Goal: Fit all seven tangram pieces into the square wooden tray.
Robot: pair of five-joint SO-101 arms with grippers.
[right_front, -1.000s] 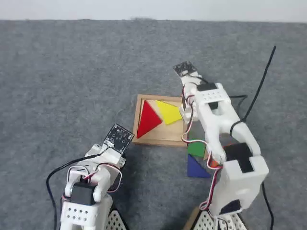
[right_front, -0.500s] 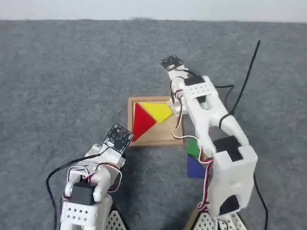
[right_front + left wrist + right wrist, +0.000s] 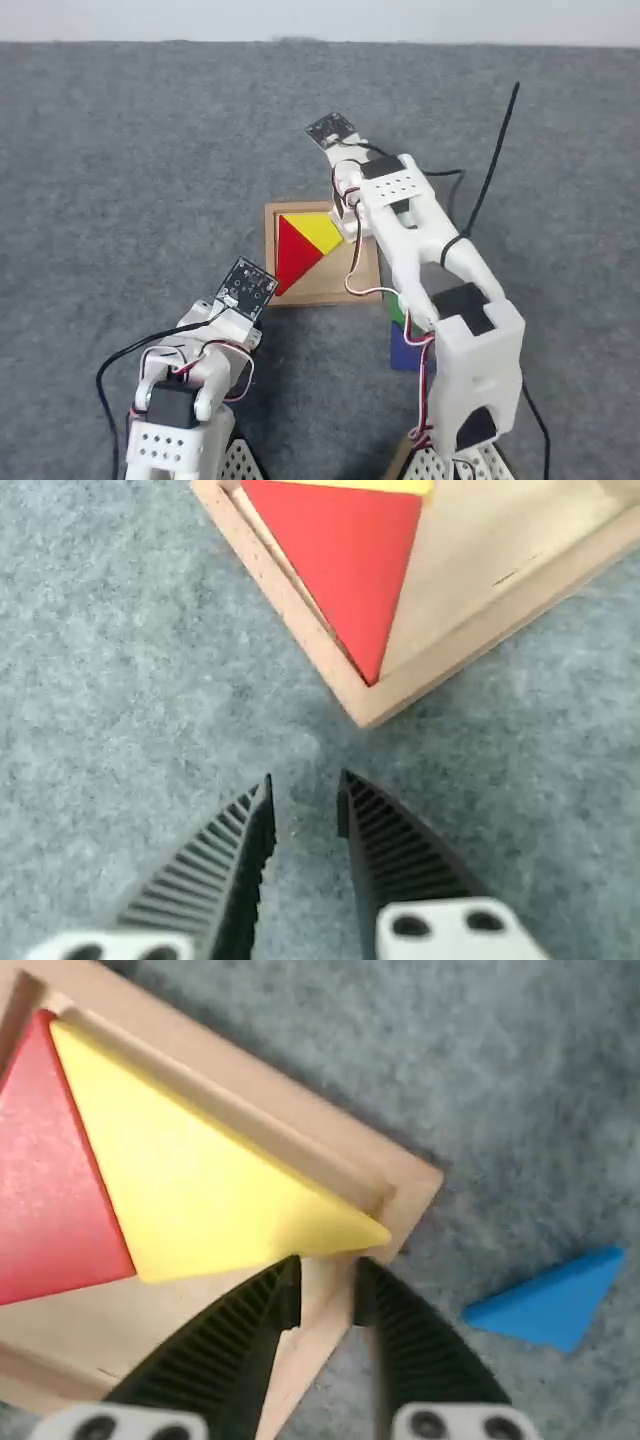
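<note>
Grey carpet (image 3: pixel 150 150); wooden tray (image 3: pixel 320 297) holds red triangle (image 3: pixel 293 255), yellow triangle (image 3: pixel 318 230); left hand (image 3: pixel 305 782), right hand (image 3: pixel 326 1265) released, empty.

So the right end effector (image 3: pixel 323 1278) swung left across the tabletop and dragged the wooden tray (image 3: pixel 320 285) along with it. The yellow triangle (image 3: pixel 200 1180) right at its tips slid over too, and now sits snug against the red triangle (image 3: pixel 50 1180) just beyond.
</note>
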